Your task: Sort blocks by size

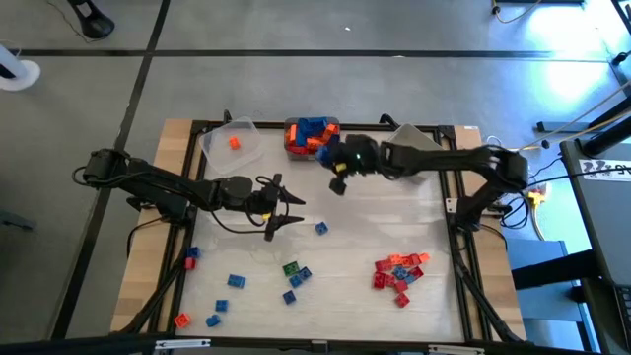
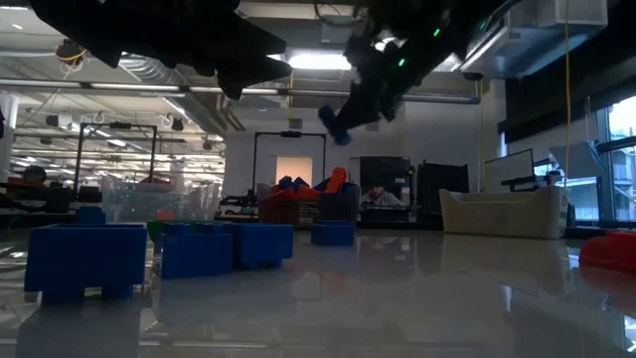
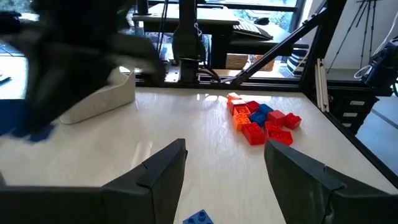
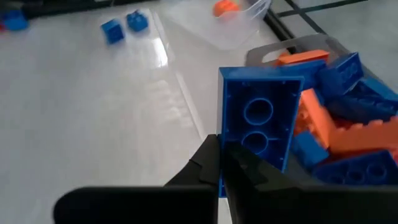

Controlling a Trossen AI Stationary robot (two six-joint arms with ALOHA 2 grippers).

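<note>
1. Now I see the right gripper (image 4: 219, 163) raised above the table (image 1: 394, 212), just beside the grey bin (image 1: 313, 137) at the far edge. Its jaws are clamped on a blue block (image 4: 258, 121), which shows its hollow underside to the wrist camera.
2. From above, this block (image 1: 338, 184) hangs under the gripper (image 1: 340, 177), near the bin but not over it, as far as I can tell.
3. My grey bin is full of blue and orange blocks (image 4: 348, 118).
4. Beside it stands a clear bin (image 1: 234, 145) with one orange block (image 1: 235, 142) inside.
5. My left gripper (image 1: 286, 209) is over the middle of the table, its jaws half open and holding nothing. One small blue block (image 1: 321, 228) lies near it.
6. A pile of red blocks (image 1: 399, 269), with some orange and one blue among them, lies on the near right part of the table.
7. Several blue blocks (image 1: 237, 281), one green (image 1: 290, 267) and a few red ones (image 1: 190, 258) are scattered on the near left part.
8. A white bin (image 1: 419, 136) stands at the far right, partly hidden by my right arm.
</note>
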